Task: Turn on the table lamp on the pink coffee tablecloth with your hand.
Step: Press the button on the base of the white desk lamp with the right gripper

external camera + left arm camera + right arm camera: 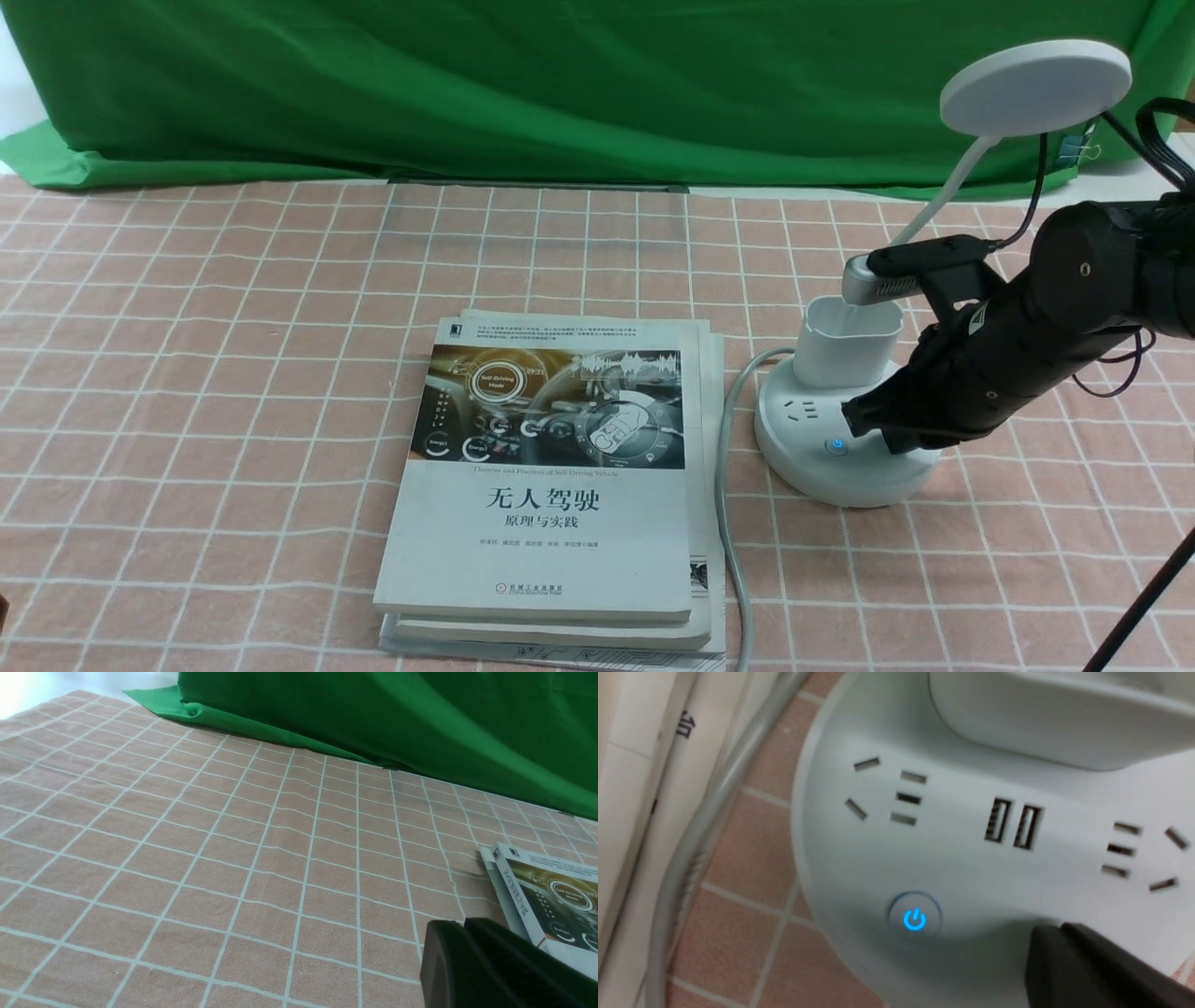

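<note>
While the lamp (850, 345) stands at the right of the pink cloth (233, 373), just right of the books (551, 485), the right gripper (854, 415) hangs low over its base beside the glowing blue button (836, 446), fingers together. The left gripper (462, 933), likewise closed, hovers over bare cloth.

A green cloth (560, 84) hung as backdrop, its lower edge bunched forward; a bright white area (9, 93) showed at its left.

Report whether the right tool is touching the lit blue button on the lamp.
Apart. The right wrist view shows bare white base between the right tool and the button.
</note>
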